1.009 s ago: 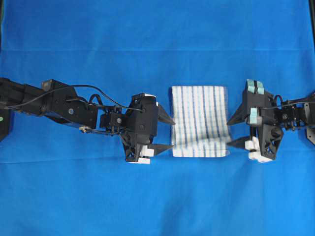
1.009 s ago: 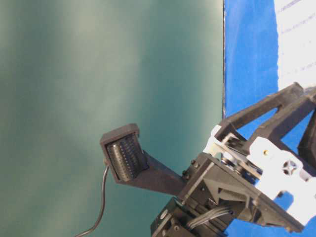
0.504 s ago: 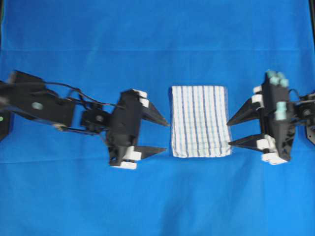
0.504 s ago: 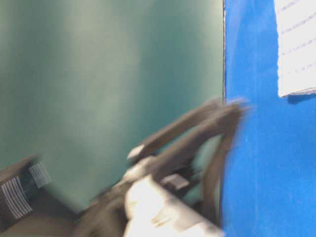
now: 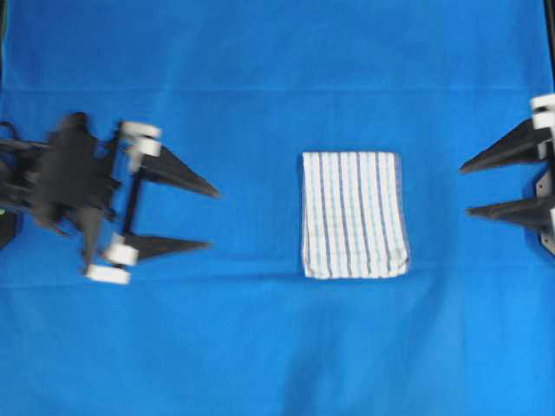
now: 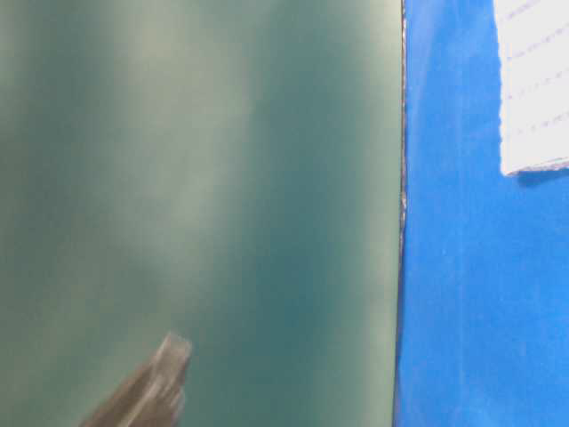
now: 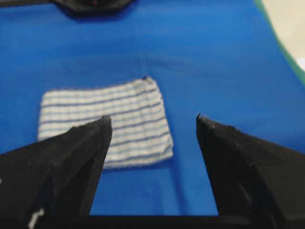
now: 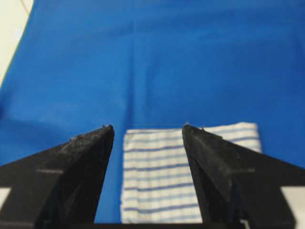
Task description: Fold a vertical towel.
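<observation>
Your towel (image 5: 354,215) lies folded into a compact rectangle at the centre of the blue cloth (image 5: 277,61), its stripes running from 12 to 6 o'clock in the overhead view. It lies flat on the cloth, with nothing touching it.

Your left gripper (image 5: 213,218) sits out at 9 o'clock from the towel, well apart from it. Both dark pointed fingers (image 5: 173,172) aim toward 3 o'clock at the towel, spread wide with blue cloth showing between them and nothing held. The arm body behind it is blurred, with white parts at the finger bases. From the left wrist camera you look between the two spread fingers and see the towel (image 7: 106,122) on the cloth ahead, toward 11 o'clock.

Your right gripper (image 5: 463,189) is at 3 o'clock from the towel, at the frame's edge and also well apart from it. Its fingers (image 5: 507,147) point toward 9 o'clock, spread wide and empty. The right wrist camera shows the towel (image 8: 157,174) straight ahead, reaching from the left finger tip to well past the right one.

In the table-level view you see only a corner of the towel (image 6: 533,89) at 1 o'clock and a blurred grey tip at 7 o'clock, too smeared to identify.
</observation>
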